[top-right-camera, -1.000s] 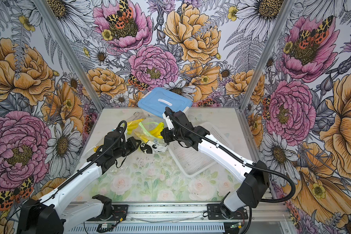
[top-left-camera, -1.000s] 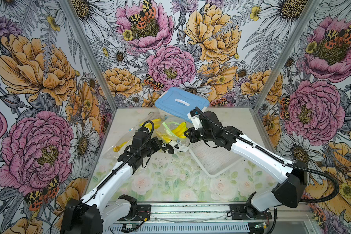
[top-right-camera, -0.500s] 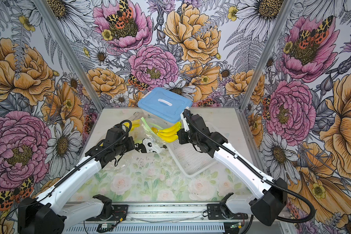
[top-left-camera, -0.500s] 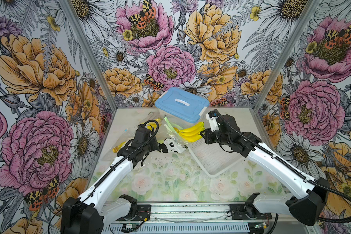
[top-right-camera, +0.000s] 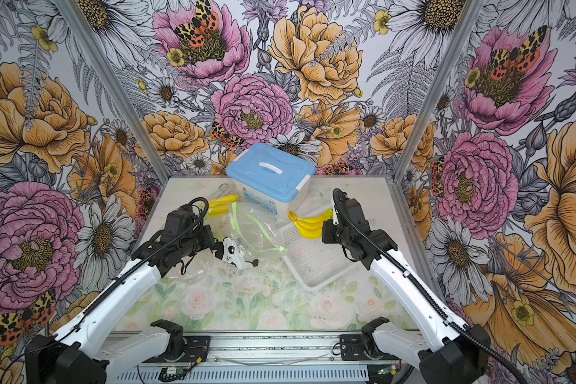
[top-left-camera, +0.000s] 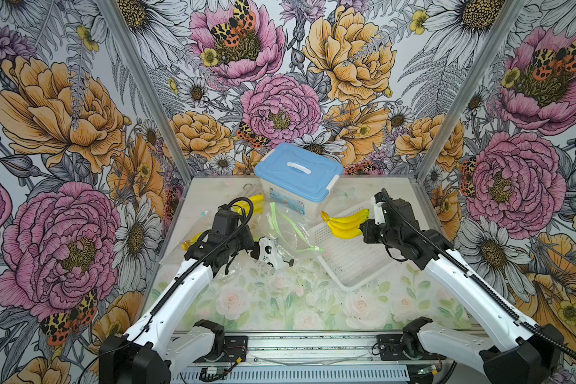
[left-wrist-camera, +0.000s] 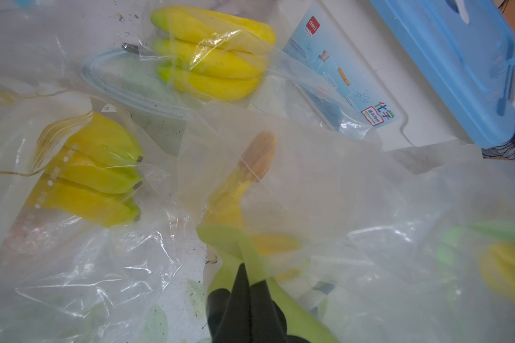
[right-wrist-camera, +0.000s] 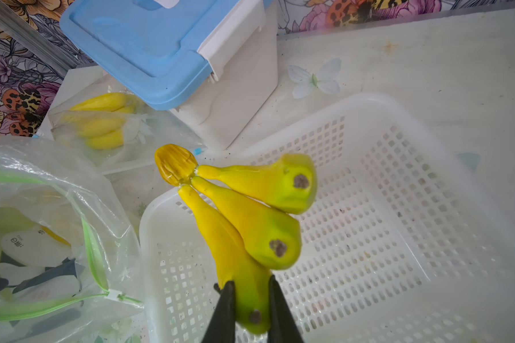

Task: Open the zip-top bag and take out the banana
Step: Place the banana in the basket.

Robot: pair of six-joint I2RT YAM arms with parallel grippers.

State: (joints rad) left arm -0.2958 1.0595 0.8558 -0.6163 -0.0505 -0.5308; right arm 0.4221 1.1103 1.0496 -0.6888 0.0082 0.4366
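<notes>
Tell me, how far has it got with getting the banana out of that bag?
Done: the bag gapes open at its green zip, and the banana is out of it. In hand: the right gripper grips the banana above the basket; the left gripper pinches the bag's panda-printed end. Left: probably only setting the banana down and letting go.

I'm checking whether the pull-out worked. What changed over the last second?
The right pincer, shut on the banana bunch, carried it out of the zip-top bag and toward the robot's right, over the corner of the white basket. The left pincer kept its grip on the bag's panda-printed end; the blue-lidded box and the other bagged bananas stayed put.
</notes>
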